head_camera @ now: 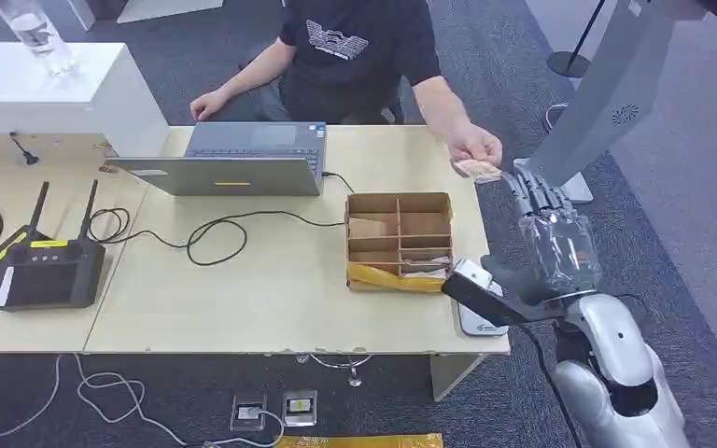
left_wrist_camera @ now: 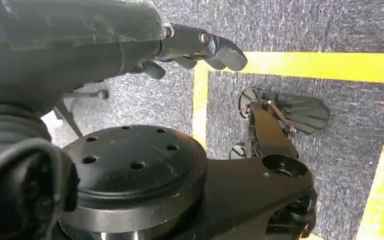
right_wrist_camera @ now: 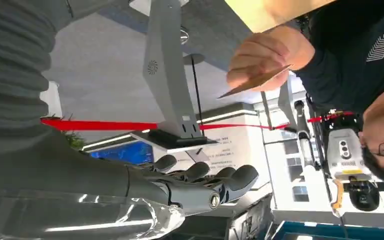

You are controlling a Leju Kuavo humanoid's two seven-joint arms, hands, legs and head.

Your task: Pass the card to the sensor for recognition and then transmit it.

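A pale wood surface [head_camera: 243,308] fills most of the head view, w/ a person in a black T-shirt [head_camera: 359,51] seated at its far side behind an open laptop [head_camera: 233,161]. Near the surface's right end sits a cardboard divider box [head_camera: 399,241], cards in some compartments; a black-and-white sensor [head_camera: 474,297] lies just beside it at the front right corner. A black handheld controller w/ two antennas [head_camera: 45,266] rests at the left. The robot's right hand [head_camera: 546,229] is raised past the surface's right edge, fingers extended and apart, holding nothing. The card [head_camera: 477,170] is pinched in the person's hand [head_camera: 474,149], just left of the robot's fingertips; touching or not, can't tell. The left hand [left_wrist_camera: 200,47] hangs over grey carpet, fingers extended, empty.
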